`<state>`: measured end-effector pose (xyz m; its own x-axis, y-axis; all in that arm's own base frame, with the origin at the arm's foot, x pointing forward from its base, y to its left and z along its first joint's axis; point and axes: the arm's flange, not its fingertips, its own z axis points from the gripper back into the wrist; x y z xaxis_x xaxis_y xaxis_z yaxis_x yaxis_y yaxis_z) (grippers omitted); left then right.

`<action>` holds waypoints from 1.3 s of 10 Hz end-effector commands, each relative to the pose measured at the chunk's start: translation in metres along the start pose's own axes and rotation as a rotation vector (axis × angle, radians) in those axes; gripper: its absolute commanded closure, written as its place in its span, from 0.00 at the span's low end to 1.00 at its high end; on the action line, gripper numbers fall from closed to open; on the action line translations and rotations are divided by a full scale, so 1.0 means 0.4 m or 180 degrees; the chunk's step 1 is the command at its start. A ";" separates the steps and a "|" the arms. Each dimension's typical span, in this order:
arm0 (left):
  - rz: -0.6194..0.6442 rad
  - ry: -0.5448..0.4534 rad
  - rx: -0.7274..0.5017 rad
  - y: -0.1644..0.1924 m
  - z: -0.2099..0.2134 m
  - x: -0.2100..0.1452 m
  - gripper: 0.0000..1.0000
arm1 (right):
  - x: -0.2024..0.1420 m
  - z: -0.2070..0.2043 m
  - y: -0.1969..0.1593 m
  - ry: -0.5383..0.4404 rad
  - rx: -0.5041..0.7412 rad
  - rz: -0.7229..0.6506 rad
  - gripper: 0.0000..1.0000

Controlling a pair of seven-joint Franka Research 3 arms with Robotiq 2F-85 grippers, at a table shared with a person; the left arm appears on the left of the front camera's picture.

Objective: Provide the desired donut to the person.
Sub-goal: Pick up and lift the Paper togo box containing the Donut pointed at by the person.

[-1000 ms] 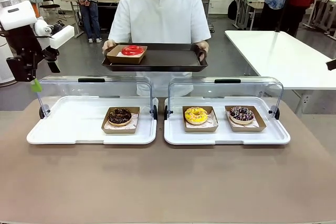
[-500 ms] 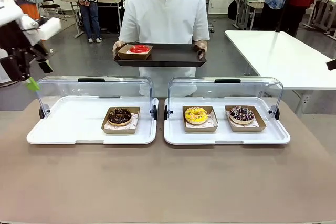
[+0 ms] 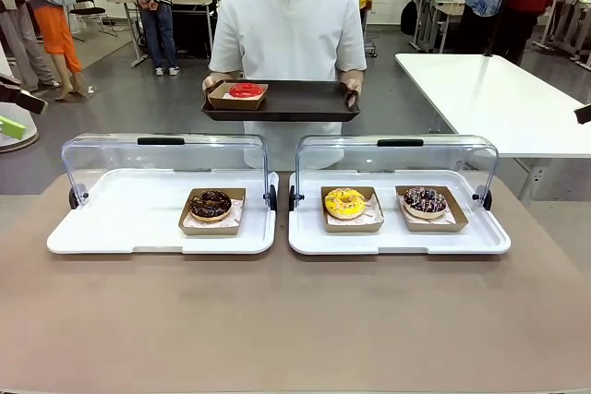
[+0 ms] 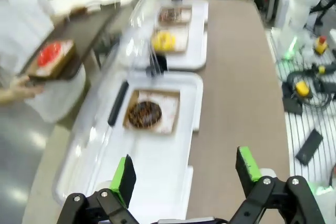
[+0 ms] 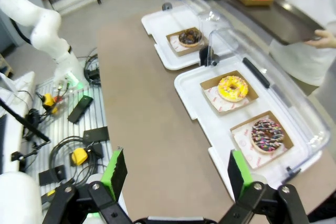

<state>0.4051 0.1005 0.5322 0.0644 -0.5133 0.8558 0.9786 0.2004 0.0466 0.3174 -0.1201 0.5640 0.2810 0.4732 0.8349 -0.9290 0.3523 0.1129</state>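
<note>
The red donut lay flat, hole upward, in a shallow cardboard box. Being round, it had no long axis of its own. The box sat at the picture-left end of a dark tray that the person held level at waist height beyond the table, well apart from both arms. The tray's long side ran left to right across the front view, with a hand gripping each short end.

There were four donuts in all, each in its own cardboard box. Besides the red one on the dark tray, three rested on the table in two white trays set side by side. The left tray held one chocolate donut near its right end. The right tray held two, a yellow donut and, to its right, a donut with coloured sprinkles. Each white tray had a clear lid raised along its far edge, so the donuts lay uncovered.

The left gripper hung off to the left of the left tray with its jaws spread wide and nothing between them. The right gripper hung off the table's right side, jaws likewise spread and empty.
</note>
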 end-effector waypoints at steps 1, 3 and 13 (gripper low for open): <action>-0.0297 -0.0509 -0.0198 0.019 -0.005 -0.071 0.00 | 0.002 -0.004 -0.001 -0.0008 0.0022 -0.0012 0.00; -0.0342 -0.0665 -0.0069 0.027 0.000 -0.140 0.00 | 0.002 -0.004 -0.001 -0.0008 0.0022 -0.0012 0.00; -0.0190 -0.0521 -0.0016 0.029 0.008 -0.175 0.00 | 0.002 -0.004 -0.001 -0.0008 0.0022 -0.0012 0.00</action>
<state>0.4122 0.1403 0.4746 -0.0197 -0.3993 0.9166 0.9819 0.1649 0.0929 0.3174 -0.1198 0.5641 0.2808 0.4737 0.8347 -0.9292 0.3520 0.1129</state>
